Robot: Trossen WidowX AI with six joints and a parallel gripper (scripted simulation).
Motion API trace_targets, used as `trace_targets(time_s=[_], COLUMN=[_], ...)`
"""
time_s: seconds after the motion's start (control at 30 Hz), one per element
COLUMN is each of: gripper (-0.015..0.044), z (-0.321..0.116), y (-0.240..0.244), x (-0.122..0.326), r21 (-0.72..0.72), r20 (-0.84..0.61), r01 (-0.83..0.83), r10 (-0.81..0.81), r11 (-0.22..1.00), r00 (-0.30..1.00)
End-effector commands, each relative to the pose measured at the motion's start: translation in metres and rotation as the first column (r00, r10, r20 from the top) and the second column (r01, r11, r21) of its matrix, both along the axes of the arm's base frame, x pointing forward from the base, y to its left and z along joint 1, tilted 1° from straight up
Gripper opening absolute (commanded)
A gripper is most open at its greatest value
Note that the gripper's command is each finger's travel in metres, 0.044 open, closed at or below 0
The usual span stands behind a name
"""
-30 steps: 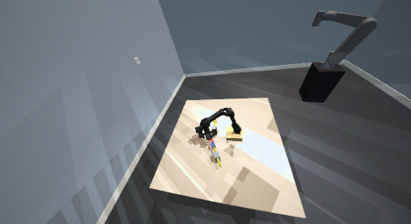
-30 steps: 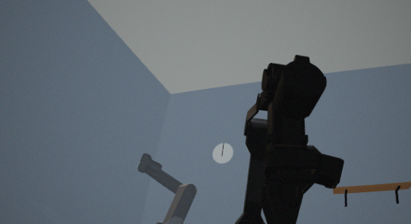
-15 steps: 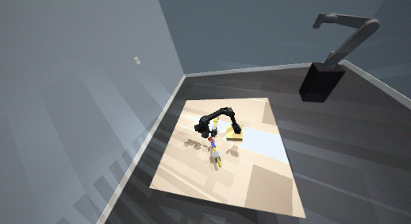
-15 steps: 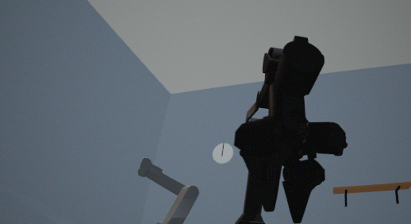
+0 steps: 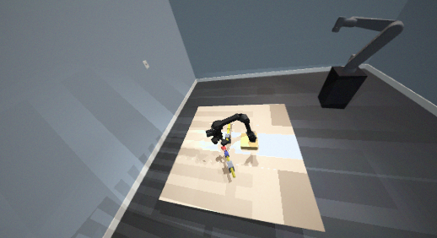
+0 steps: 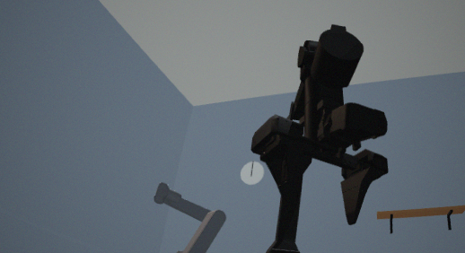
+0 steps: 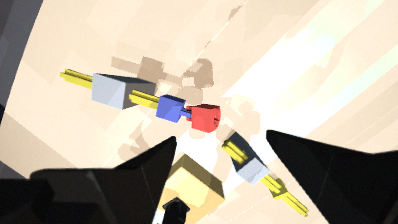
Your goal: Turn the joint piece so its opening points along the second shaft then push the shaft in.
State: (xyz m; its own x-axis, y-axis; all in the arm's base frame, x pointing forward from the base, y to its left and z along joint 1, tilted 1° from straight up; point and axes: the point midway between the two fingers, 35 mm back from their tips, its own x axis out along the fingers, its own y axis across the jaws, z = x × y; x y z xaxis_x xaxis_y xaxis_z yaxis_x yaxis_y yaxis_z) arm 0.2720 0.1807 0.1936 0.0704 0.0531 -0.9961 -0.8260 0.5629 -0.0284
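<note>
The red joint piece (image 7: 204, 119) (image 5: 223, 148) hangs by its hinge on the blue piece (image 7: 170, 109) (image 5: 226, 154), at the end of the yellow first shaft (image 7: 144, 98) in its grey block (image 7: 109, 91) (image 5: 230, 164). Its opening faces right in the wrist view. The second yellow shaft (image 7: 295, 201) (image 5: 229, 127) runs through its grey block (image 7: 252, 171) toward lower right; its near end is apart from the red piece. My gripper (image 7: 220, 137) is open and empty, above the parts, its tips on either side of the gap between red piece and second shaft. Exact alignment cannot be told.
The yellow base block (image 7: 192, 185) (image 5: 249, 146) under my arm's foot stands beside the two shafts. The table (image 5: 270, 198) has strong light and shadow patches. A grey arm on a black pedestal (image 5: 342, 89) stands beyond the table. In the exterior view my arm fills the right half.
</note>
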Motion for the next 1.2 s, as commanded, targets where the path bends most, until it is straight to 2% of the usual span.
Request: trace_targets(time_s=[0.0,0.4,0.73,1.03,1.17], gripper=[0.0440,0.0440,0.0440,0.0440,0.0440], z=[0.010,0.035,0.034,0.007,0.005], y=[-0.002,-0.006,-0.009,-0.049,-0.053], x=[-0.001,-0.007,-0.003,0.045,0.048], r21=[0.007,0.031,0.030,0.006,0.004], r20=[-0.002,-0.028,-0.031,-0.050,-0.051], r01=[0.145,0.513,0.550,0.722,0.733], r10=[-0.145,-0.513,-0.549,-0.721,-0.732], r11=[0.989,0.858,0.835,0.691,0.680], r00=[0.989,0.858,0.835,0.691,0.679])
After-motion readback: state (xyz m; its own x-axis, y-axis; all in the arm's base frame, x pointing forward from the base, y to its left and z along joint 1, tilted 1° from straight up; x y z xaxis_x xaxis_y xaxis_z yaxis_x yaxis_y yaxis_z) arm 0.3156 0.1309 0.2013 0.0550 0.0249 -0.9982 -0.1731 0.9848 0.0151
